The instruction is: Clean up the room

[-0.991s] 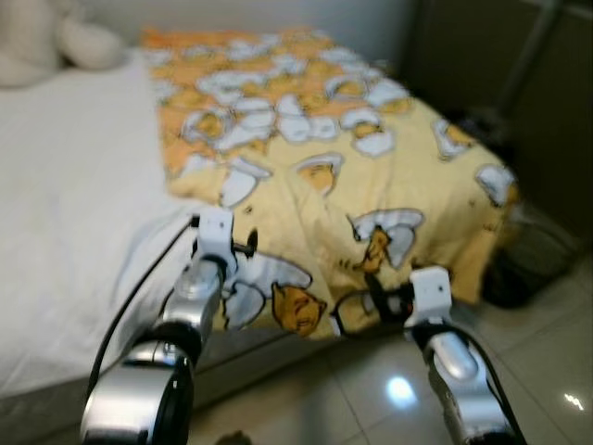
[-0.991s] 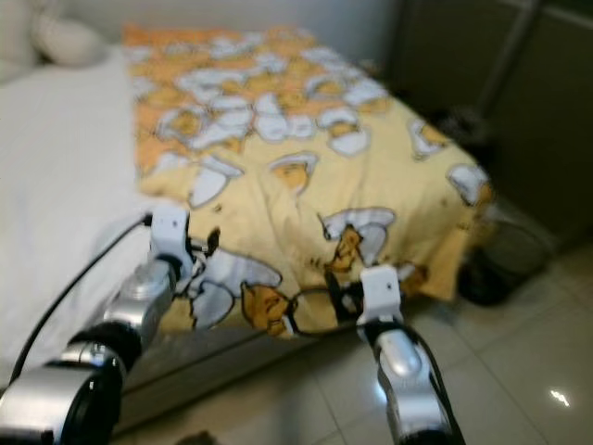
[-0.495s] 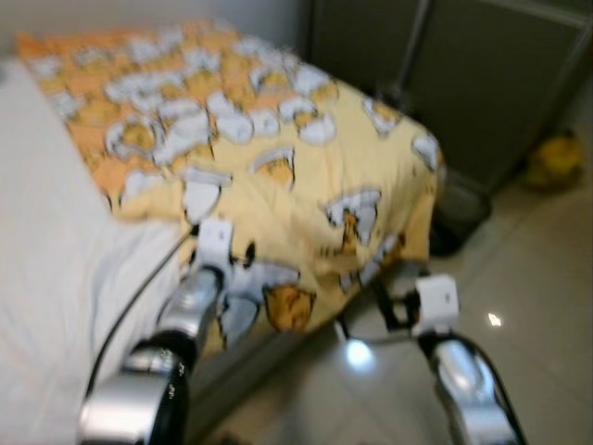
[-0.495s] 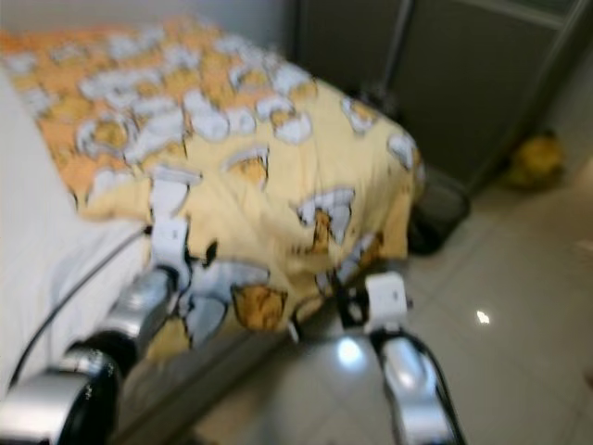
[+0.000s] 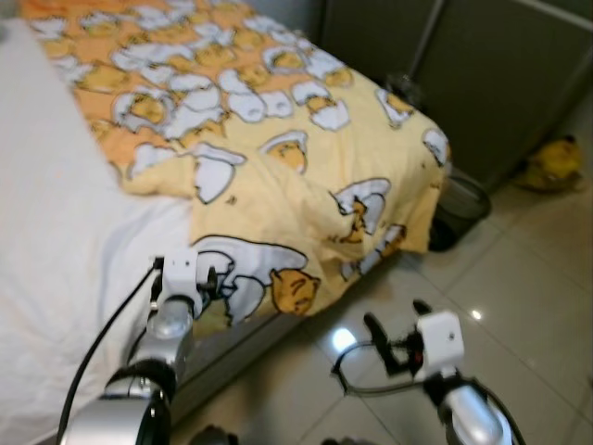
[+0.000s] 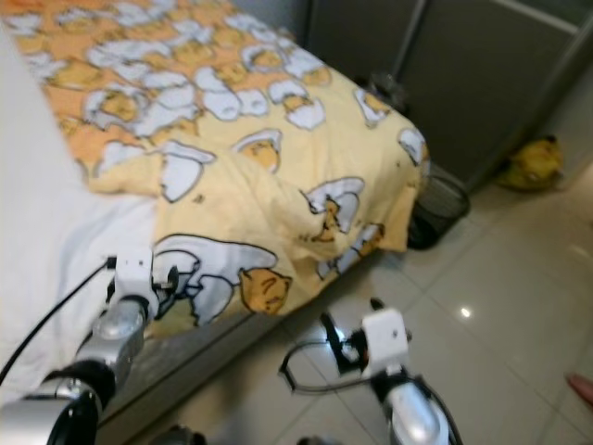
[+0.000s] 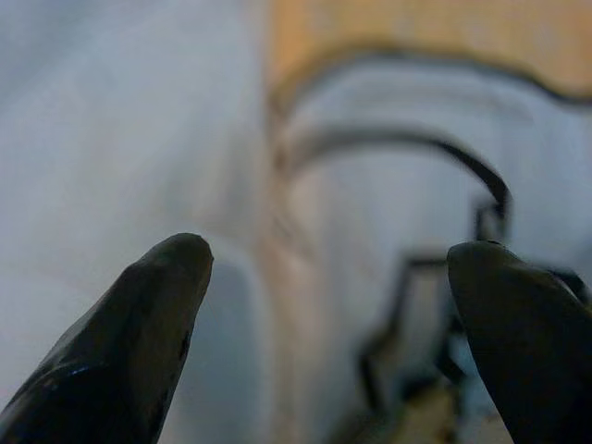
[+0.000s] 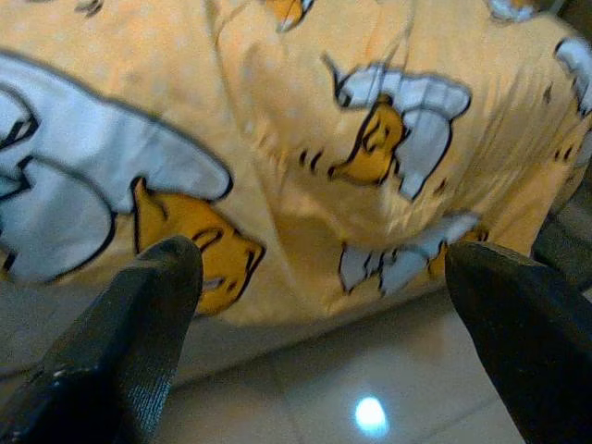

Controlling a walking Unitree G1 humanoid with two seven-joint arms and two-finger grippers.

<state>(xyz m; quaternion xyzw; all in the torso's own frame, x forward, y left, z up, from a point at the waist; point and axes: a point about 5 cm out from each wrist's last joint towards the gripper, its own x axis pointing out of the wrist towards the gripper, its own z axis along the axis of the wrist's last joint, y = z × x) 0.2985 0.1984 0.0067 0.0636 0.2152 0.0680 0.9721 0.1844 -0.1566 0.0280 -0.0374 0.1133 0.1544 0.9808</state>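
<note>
Lying rumpled across the bed [image 5: 56, 232] with its long axis running away from the robot, the yellow quilt [image 5: 278, 139] has its near hem just ahead of the released left tool [image 5: 215, 281], closer than the released right tool [image 5: 397, 329] over the floor [image 5: 519, 278].

Glossy tiled floor [image 5: 537, 278], dark wardrobe doors [image 5: 500, 83]

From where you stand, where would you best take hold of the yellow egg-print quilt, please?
Probably the yellow egg-print quilt at its loose near corner hanging over the bed's edge, coming from the floor side: there the cloth drapes free, just before the open left hand.
</note>
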